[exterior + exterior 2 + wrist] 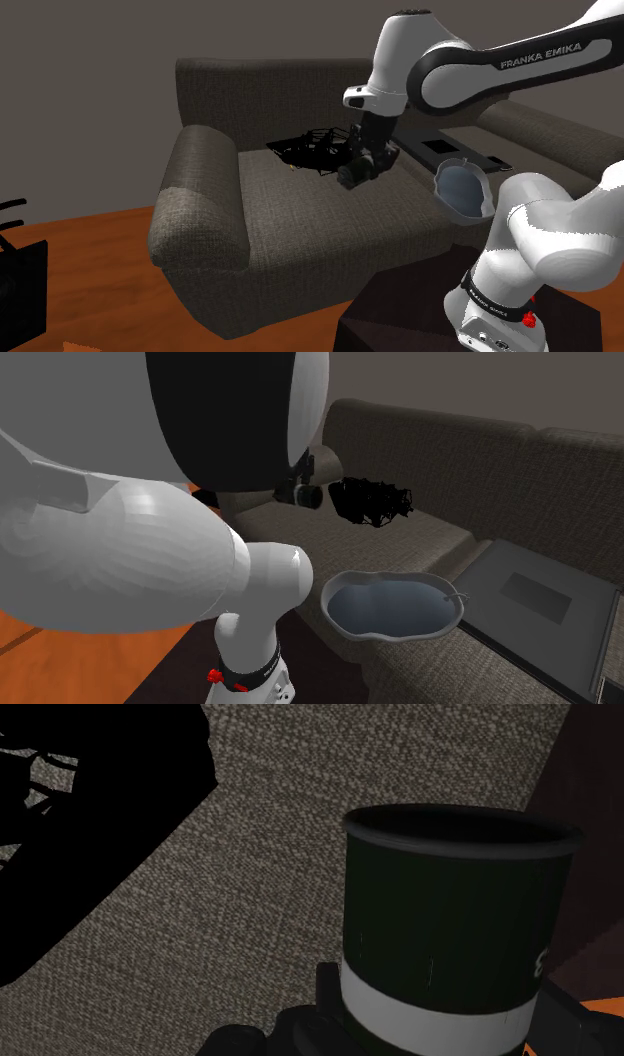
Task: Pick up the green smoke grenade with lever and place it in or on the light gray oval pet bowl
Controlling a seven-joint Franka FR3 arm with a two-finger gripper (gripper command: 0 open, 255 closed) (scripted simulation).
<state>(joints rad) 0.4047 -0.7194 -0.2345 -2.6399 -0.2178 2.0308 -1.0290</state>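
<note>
Gripping looks done: the end effector [358,172] is closed on the dark, white-banded grenade [455,934], over the sofa [300,215] seat near a black tangled object [315,150]. The grey oval bowl [393,607] lies empty, apart, farther along the same sofa. Carrying and releasing there remain.

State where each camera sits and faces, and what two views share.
Shoulder view: beside the stand, looking down over the sofa; the arm and gripper show.
Second exterior view: close behind the arm's base, facing the sofa seat and the bowl; white links show at its left.
Wrist view: on the hand, looking along a dark white-banded cylinder at sofa fabric.
Shared: the first two show the bowl and a black tangled thing.
</note>
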